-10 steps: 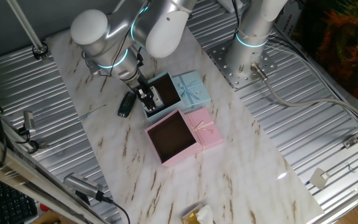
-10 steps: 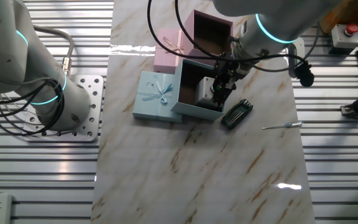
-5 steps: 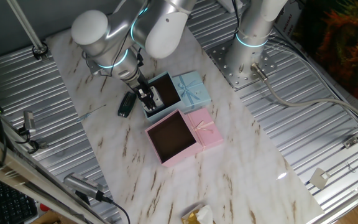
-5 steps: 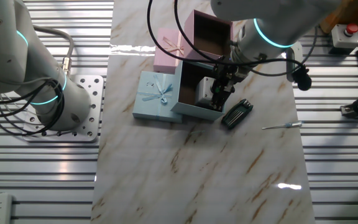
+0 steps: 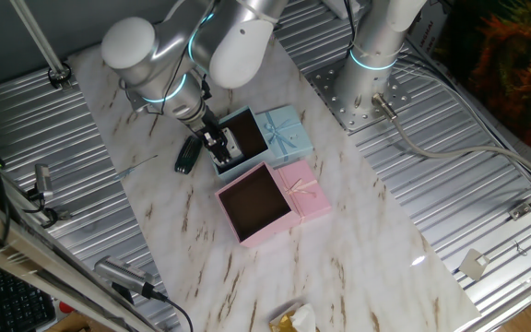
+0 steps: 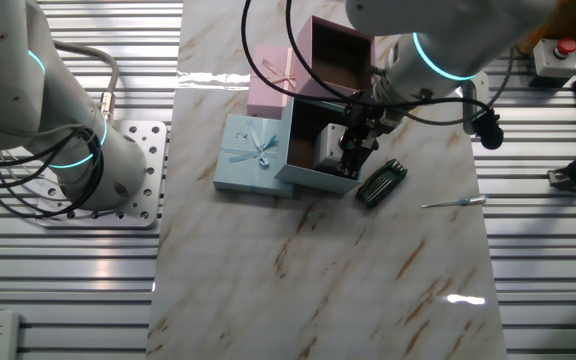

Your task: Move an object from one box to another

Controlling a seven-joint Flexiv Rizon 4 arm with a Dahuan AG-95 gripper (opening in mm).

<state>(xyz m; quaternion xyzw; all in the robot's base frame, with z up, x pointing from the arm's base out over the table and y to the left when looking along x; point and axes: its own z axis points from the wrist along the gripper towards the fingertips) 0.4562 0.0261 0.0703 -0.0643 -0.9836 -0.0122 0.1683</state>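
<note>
Almost nothing has changed: the gripper [image 6: 351, 150] is kept inside the blue box [image 6: 318, 148] beside the block [image 6: 328, 152]; whether it is grasped cannot be told.

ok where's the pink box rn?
The pink box sits open mid-table in one fixed view, touching the blue box on its far side, its pink lid beside it.

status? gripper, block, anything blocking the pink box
Gripper down inside blue box, at the block; grip state unclear. Block not lifted. Pink box open, nothing in the way. Black gadget lies outside blue box.
</note>
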